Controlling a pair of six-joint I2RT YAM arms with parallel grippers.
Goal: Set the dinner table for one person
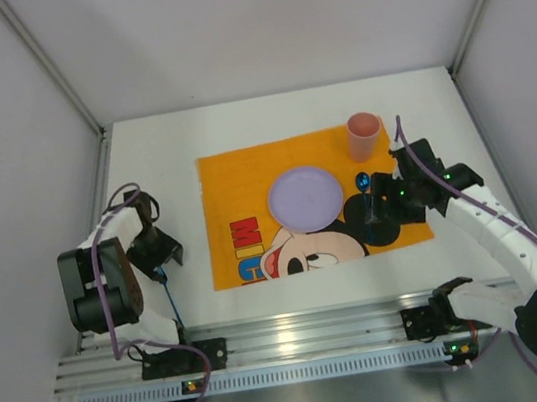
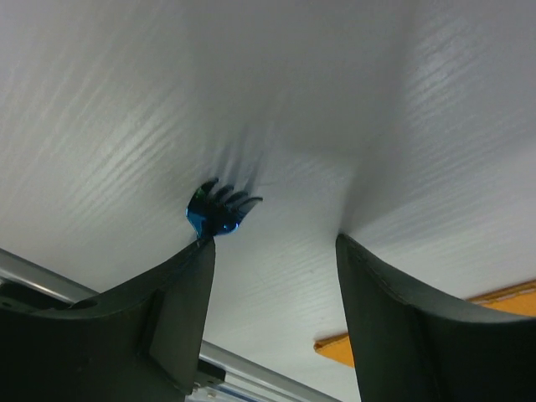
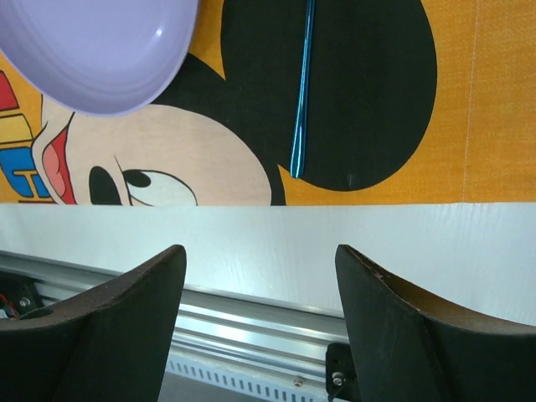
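Observation:
The white dinner table (image 1: 154, 178) carries an orange Mickey Mouse placemat (image 1: 235, 181). On the mat are a lavender plate (image 1: 304, 196), a pink cup (image 1: 364, 136) at its far right, and a blue spoon (image 1: 362, 182) right of the plate. The spoon's handle (image 3: 301, 92) lies on Mickey's black ear. My right gripper (image 3: 260, 251) is open and empty over the mat's near right corner. A blue fork (image 1: 167, 292) lies on the bare table left of the mat. Its tines (image 2: 219, 209) show just past my left gripper's (image 2: 272, 239) left finger. That gripper is open, with nothing between the jaws.
The aluminium rail (image 1: 289, 339) with both arm bases runs along the near edge. White walls and frame posts (image 1: 46, 62) enclose the table on the left, back and right. A placemat corner (image 2: 335, 347) shows in the left wrist view.

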